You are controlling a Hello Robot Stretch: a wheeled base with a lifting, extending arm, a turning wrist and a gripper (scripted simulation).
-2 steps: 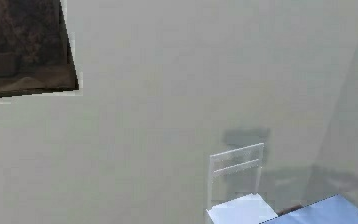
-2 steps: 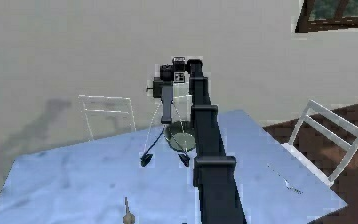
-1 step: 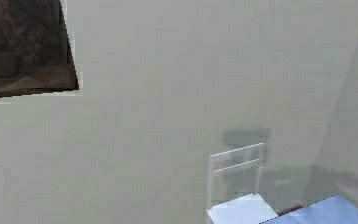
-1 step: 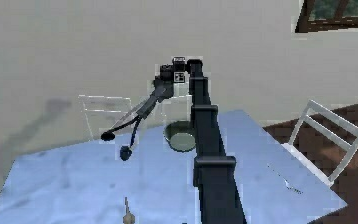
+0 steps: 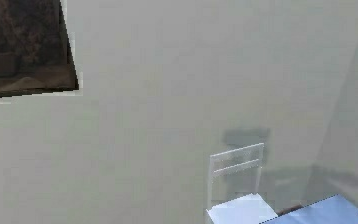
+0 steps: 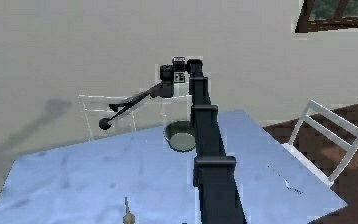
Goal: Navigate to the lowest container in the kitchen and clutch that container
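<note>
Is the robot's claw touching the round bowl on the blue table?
Apart. In the arm side view the gripper reaches out to the picture's left, and its fingertips end well left of the bowl, with a plain gap between them.

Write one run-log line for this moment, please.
place: at table | arm: reaching over table | gripper: load cannot tell | bowl: on table, next to arm

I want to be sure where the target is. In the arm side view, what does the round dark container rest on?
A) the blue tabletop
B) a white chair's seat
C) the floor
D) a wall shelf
A: the round dark container stands on the blue table, with the tabletop showing around it.
</note>
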